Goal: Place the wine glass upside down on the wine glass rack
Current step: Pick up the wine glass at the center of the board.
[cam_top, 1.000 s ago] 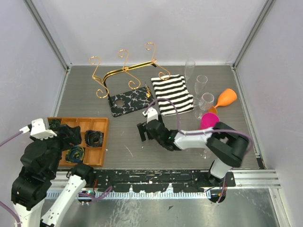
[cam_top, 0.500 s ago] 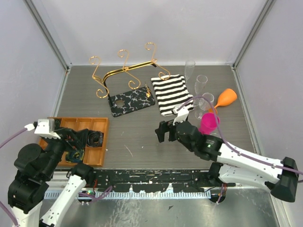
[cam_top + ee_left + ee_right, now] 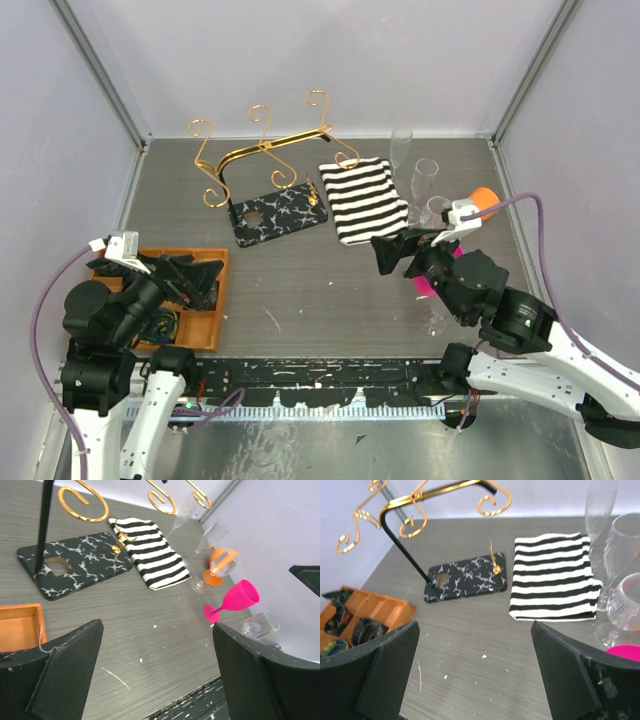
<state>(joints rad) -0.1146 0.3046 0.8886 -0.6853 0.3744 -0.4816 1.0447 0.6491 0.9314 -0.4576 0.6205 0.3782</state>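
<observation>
Item: my right gripper, wide open, empty. Hazard: wine glass crowded by other glasses; my reach could topple them

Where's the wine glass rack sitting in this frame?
In the top external view, the wine glass rack stands at the far middle of the table, just left of the striped cloth and beyond the orange tray.
</observation>
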